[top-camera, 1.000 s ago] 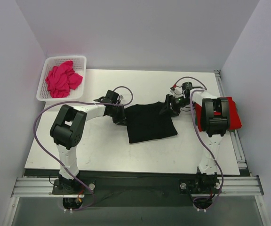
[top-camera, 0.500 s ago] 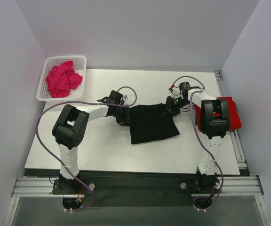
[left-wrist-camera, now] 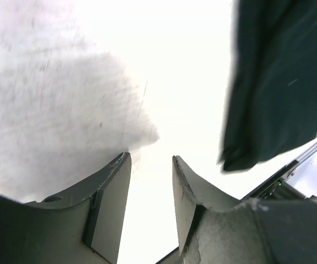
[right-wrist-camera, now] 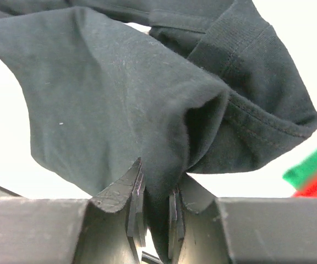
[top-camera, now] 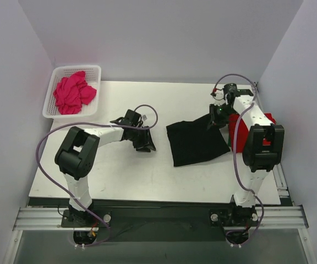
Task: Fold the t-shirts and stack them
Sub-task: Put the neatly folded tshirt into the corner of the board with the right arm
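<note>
Stacking step, I judge. Right hand [right-wrist-camera: 156, 187] is clenched on a bunched edge of the folded black t-shirt [top-camera: 197, 144], which lies near the surface's right edge, just beside the folded red t-shirt [top-camera: 231, 125]. Left hand [left-wrist-camera: 150, 181] is released and empty, mid-surface, apart from the cloth. Magenta t-shirt [top-camera: 73, 93] sits crumpled in the basket [top-camera: 95, 69] off the far left corner. Next likely needs black laid flat on red.
</note>
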{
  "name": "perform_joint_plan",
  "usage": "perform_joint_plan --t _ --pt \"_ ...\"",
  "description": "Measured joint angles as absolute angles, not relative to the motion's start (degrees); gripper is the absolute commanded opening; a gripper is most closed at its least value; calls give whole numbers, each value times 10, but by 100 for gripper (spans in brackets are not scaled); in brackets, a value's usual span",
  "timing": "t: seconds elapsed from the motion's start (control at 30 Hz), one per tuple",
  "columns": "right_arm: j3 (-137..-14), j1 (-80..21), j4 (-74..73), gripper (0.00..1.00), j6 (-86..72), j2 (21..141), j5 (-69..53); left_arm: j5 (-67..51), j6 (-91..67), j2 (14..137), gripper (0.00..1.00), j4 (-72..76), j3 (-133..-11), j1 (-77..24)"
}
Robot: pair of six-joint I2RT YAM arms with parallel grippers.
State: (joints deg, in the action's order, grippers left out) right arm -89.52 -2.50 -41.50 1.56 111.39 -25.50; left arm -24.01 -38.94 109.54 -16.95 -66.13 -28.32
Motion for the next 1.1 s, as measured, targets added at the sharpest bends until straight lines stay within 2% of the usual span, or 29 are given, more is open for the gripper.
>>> perform_joint_plan --t 0.4,0.8,1.1 --pt "-909 56 -467 0 35 982 -175 -240 -383 1027 46 -161 -570 -280" --pt "-953 94 -500 0 49 978 -152 -239 -383 970 46 -148 -500 -280" --pt "-1061 123 -536 0 57 979 -148 -238 -384 957 46 -145 -484 -280"
